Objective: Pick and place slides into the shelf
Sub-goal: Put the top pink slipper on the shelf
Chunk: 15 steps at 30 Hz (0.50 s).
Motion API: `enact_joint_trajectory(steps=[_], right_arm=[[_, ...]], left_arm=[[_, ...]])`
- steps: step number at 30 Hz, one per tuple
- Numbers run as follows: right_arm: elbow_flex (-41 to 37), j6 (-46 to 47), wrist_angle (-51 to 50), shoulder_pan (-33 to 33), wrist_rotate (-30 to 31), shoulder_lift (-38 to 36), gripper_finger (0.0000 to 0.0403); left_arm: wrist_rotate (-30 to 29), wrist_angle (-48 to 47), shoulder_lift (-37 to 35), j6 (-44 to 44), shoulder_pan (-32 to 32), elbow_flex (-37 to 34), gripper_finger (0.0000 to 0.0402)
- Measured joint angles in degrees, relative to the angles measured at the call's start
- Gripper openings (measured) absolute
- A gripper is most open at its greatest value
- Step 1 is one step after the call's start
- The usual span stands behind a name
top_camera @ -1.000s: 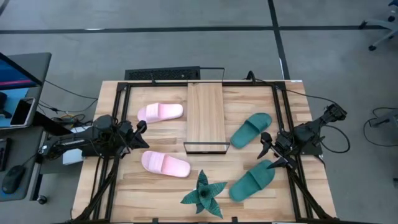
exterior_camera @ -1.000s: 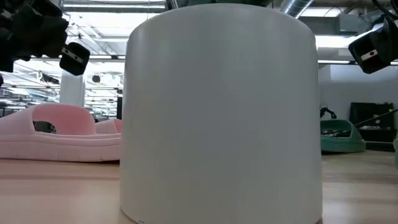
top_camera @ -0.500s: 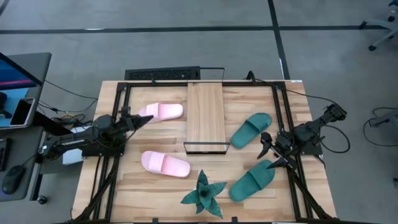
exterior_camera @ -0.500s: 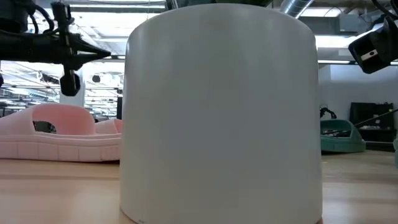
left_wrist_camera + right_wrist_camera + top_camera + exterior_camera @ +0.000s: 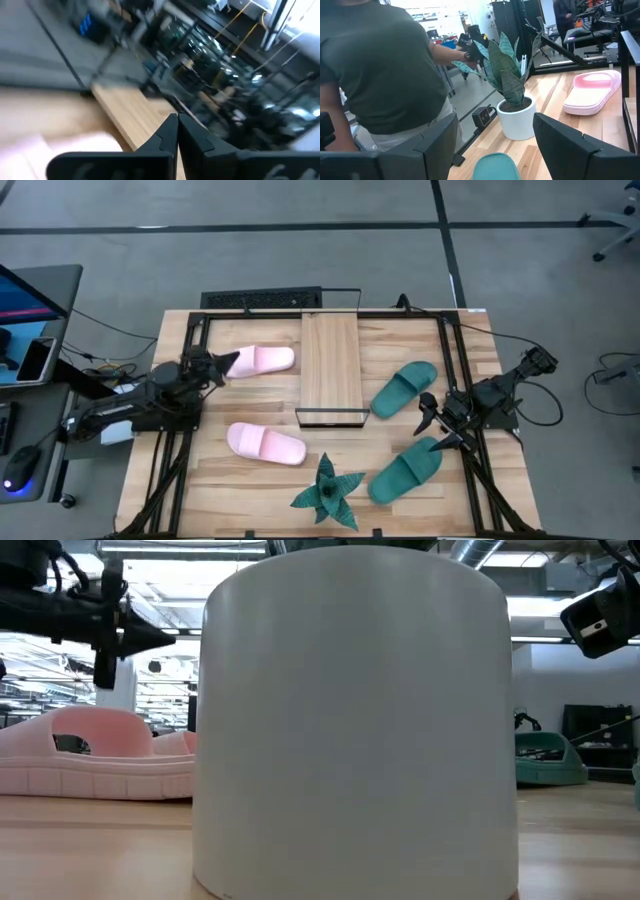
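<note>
**Left arm near far pink slide, nothing shelved**

Your left gripper (image 5: 222,366) sits pinched shut, holding nothing, tips just beside the toe end of the far pale pink soft foam slide (image 5: 262,360); it needs opening before any grab, I'd judge. The near pink slide (image 5: 266,444) lies flat, wide strap up. Centre: the long light-wood slatted shelf with thin black frame (image 5: 331,366) carries no slides. The spiky green plant in its white pot (image 5: 327,491) stands at the near edge. Two teal green slides (image 5: 404,389) (image 5: 404,470) lie right of the shelf. Your right gripper (image 5: 432,425) waits between them, jaws spread wide, empty. A person in a dark green shirt (image 5: 380,80) stands beyond the table.
</note>
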Motion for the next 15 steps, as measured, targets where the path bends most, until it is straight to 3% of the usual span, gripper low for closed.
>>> enact_joint_trajectory(steps=[4,7,11,15], right_arm=[[-0.01,0.00,0.00,0.00,0.01,-0.02,0.0254],[-0.01,0.00,0.00,0.00,0.01,-0.02,0.0254],[0.00,-0.02,0.00,0.00,0.00,0.00,0.0254],[0.00,0.00,0.00,0.00,0.01,-0.01,0.0254]], left_arm=[[-5.31,-1.17,0.00,17.56,1.89,4.74,0.0000],[-8.52,-8.93,0.77,26.60,3.08,10.23,0.0000],[-9.58,-21.99,5.86,31.62,3.78,18.04,0.0000],[-9.64,-30.28,14.04,30.91,3.88,23.92,0.0000]])
